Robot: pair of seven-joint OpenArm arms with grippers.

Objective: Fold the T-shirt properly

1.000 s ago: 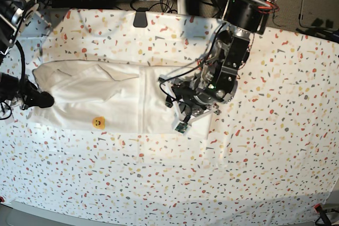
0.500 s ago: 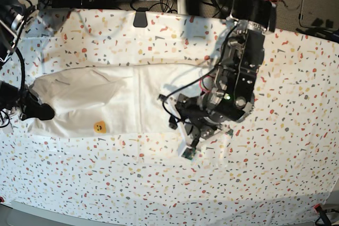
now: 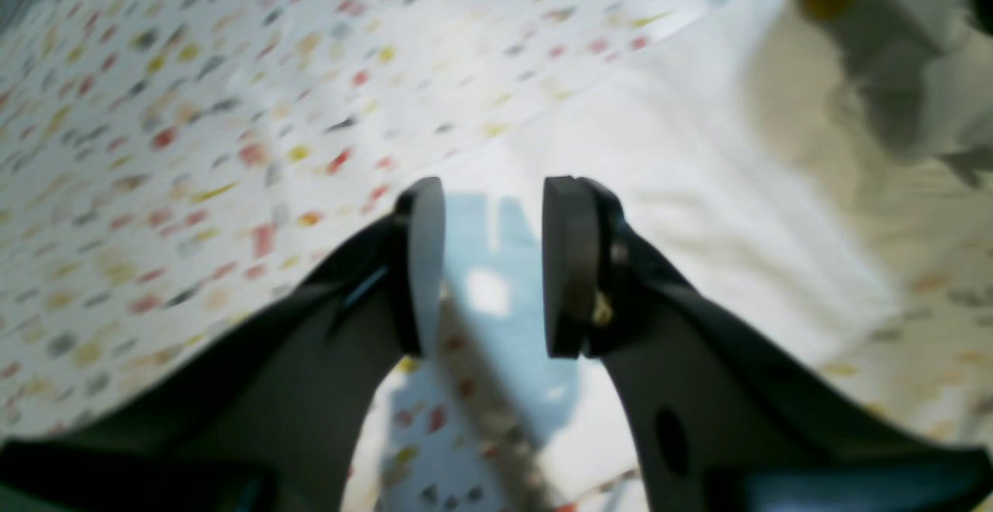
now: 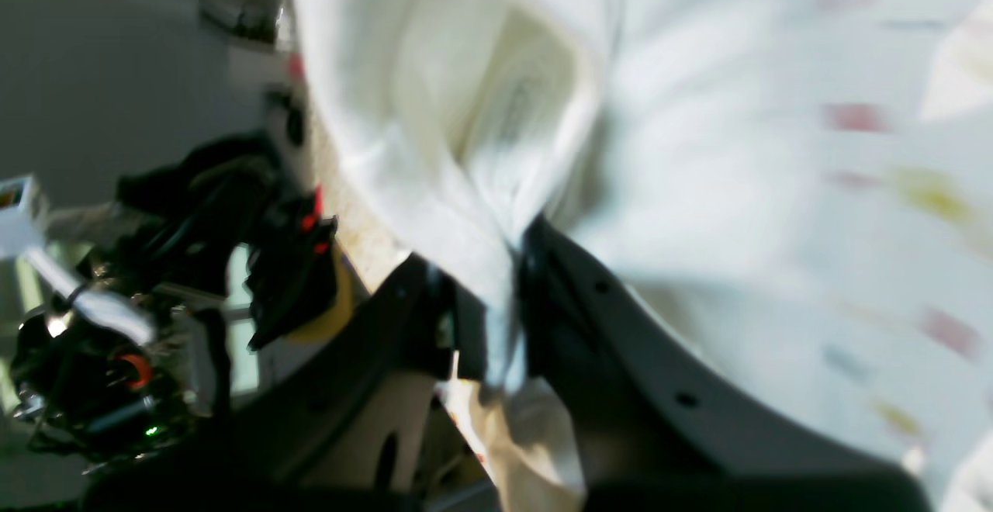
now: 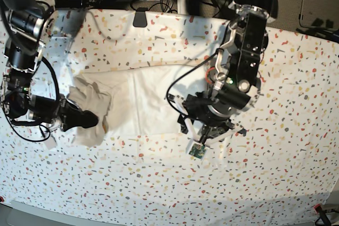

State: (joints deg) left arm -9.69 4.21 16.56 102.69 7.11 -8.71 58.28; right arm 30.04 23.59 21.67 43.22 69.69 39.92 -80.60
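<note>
1. While the T-shirt (image 5: pixel 140 99) lies on the speckled table covering (image 5: pixel 275 183), its long axis runs left to right across the base view, in the middle of the table
2. Its left end is bunched and lifted into a crumpled heap (image 5: pixel 90 110), while the rest lies flat as a long white band reaching towards the arm on the right of that view
3. The right gripper (image 4: pixel 496 326) is clamped on a fold of the white fabric (image 4: pixel 465 132), which rises from between the fingers in a hollow, hood-like pouch
4. In the base view this gripper (image 5: pixel 87 120) sits at the bunched left end of the shirt
5. The left gripper (image 3: pixel 493 264) has its jaws parted with nothing between them; through the gap the covering and a shadowed white edge of the shirt (image 3: pixel 698 186) show
6. In the base view the left arm (image 5: pixel 233 88) hangs over the shirt's right end
</note>
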